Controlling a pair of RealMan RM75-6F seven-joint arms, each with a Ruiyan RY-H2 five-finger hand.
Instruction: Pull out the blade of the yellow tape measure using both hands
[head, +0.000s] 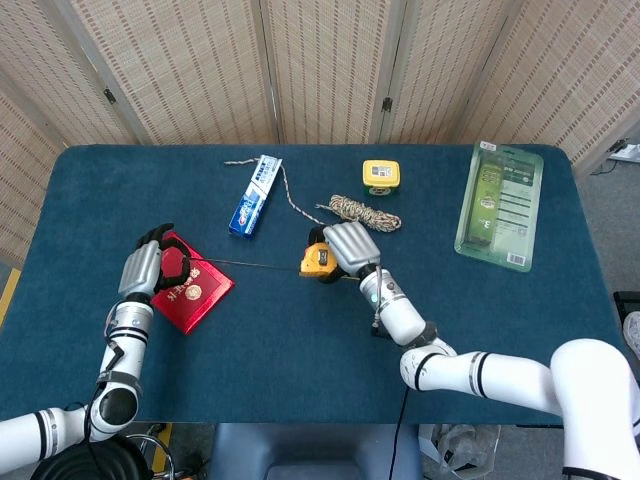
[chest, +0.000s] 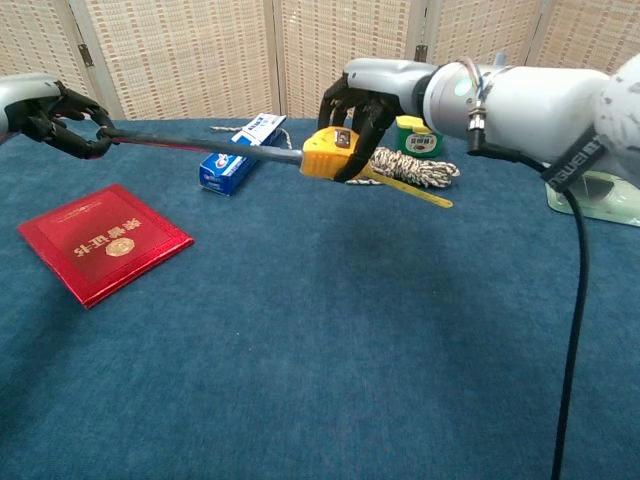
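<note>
My right hand (head: 350, 246) (chest: 362, 98) grips the yellow tape measure (head: 317, 261) (chest: 330, 153) in the air over the middle of the table. Its blade (head: 245, 264) (chest: 200, 146) is drawn out to the left as a long thin dark strip. At the far left my left hand (head: 150, 268) (chest: 62, 118) pinches the blade's end above the red booklet. A yellow strap (chest: 412, 190) hangs off the case's right side.
A red booklet (head: 185, 288) (chest: 100, 240) lies under the left hand. A toothpaste box (head: 255, 195) (chest: 240, 150), a coiled rope (head: 358, 213) (chest: 410, 168), a small green tub with a yellow lid and a green blister pack (head: 499, 204) lie along the back of the blue table (head: 300, 340).
</note>
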